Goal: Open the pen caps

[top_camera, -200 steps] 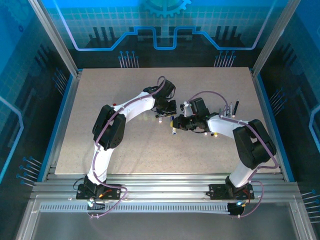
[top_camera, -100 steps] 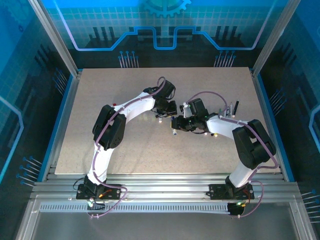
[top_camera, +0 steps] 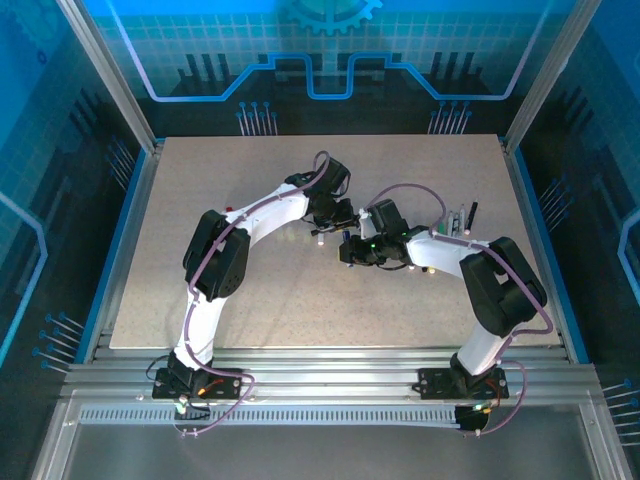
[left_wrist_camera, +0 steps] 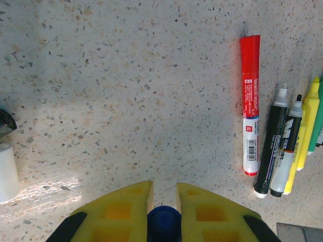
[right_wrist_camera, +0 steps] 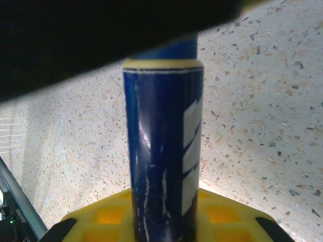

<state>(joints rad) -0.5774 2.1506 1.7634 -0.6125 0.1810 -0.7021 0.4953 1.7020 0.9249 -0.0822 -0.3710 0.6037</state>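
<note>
Table point(top_camera: 250, 290): speckled top; a red marker point(left_wrist_camera: 251, 101) and other loose markers lie side by side on it.
Right gripper point(top_camera: 352, 250): has swung in to meet the left one mid-table; part open around the blue marker point(right_wrist_camera: 162, 146) barrel, not yet closed on it.
Left gripper point(left_wrist_camera: 164, 194): pads pressed on the blue cap point(left_wrist_camera: 164, 224).
Meaning: only the cap end is gripped and the cap looks seated, so closing the right gripper comes next, then a pull apart.

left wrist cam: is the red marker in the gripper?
No, the red marker lies loose on the table; the left gripper pinches a blue cap.
</note>
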